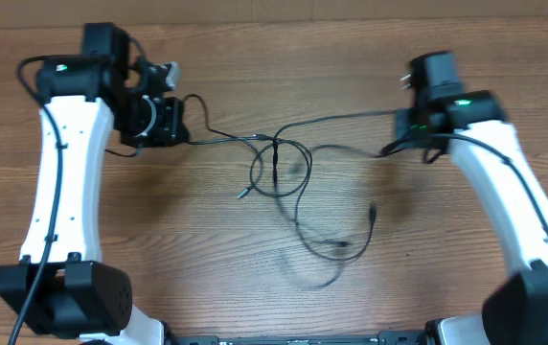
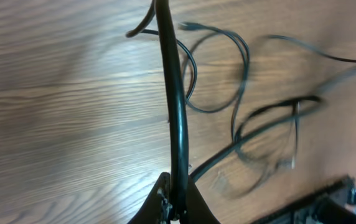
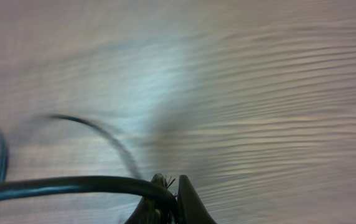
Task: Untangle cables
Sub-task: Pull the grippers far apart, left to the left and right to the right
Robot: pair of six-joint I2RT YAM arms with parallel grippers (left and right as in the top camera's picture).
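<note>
The wood-grain table [image 1: 159,230] fills my overhead view. The cables [image 1: 298,182] lie at its centre, strung between the arms but crossed in a knot of loops, with slack trailing toward five o'clock, so I judge the untangling barely begun and the separating all left to do. My left gripper [image 2: 177,199], at ten o'clock from the knot, has its jaws pinched almost together on a cord running straight away from it, and my right gripper [image 3: 170,199], at two o'clock, is clamped just as tightly on a strand.

arms [image 1: 75,158]: white shells | joints [image 1: 68,295]: black | wiring [image 1: 52,192]: black | LEDs [image 1: 61,68]: green
</note>
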